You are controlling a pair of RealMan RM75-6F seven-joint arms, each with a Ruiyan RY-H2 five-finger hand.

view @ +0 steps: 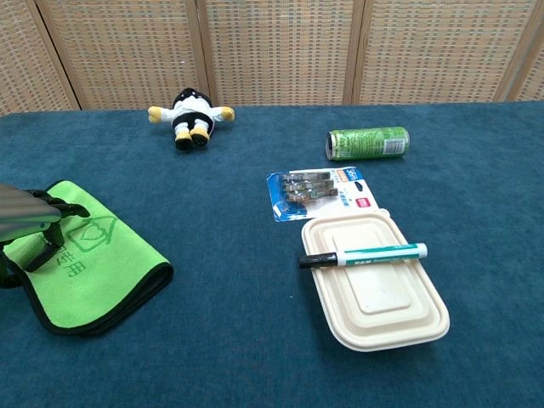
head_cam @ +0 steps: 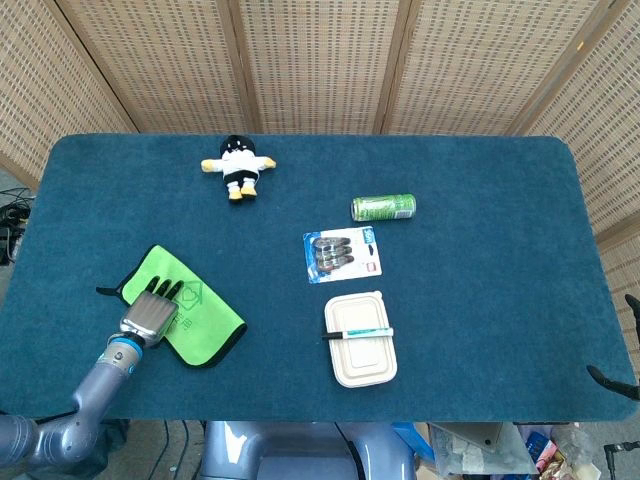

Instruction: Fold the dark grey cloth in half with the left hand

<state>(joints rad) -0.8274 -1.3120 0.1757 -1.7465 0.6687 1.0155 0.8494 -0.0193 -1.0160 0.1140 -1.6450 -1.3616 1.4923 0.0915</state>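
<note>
**Near the table's left front, my left hand lies on the folded cloth**

On the left front part of the dark teal felt-covered table [head_cam: 480,300] I see the dark grey cloth with its bright green lining [head_cam: 205,318], doubled over so the green side faces up and only a thin dark edge shows around its border. In the chest view that cloth [view: 102,272] sits flat, its printed logo upward. My left hand [head_cam: 152,310] lies across the cloth's near-left portion, fingers stretched out and slightly apart over the green surface; I can't make out from either view whether anything is pinched beneath them. In the chest view the left hand [view: 30,223] enters from the left edge, dark fingers curving down onto the fabric.

My right hand's fingers appear at the right edge of the head view.

Well apart from the cloth, toward the far side, lies a small black-and-white plush doll with yellow hands and feet [head_cam: 238,166]. Right of centre, a green drink can [head_cam: 383,207] lies on its side. Just in front of it is a blue-backed blister pack of small metal parts [head_cam: 342,253], and nearer still a cream lidded food container [head_cam: 361,340]. A teal-barrelled marker with a black cap [view: 364,254] lies across that container's lid.
</note>
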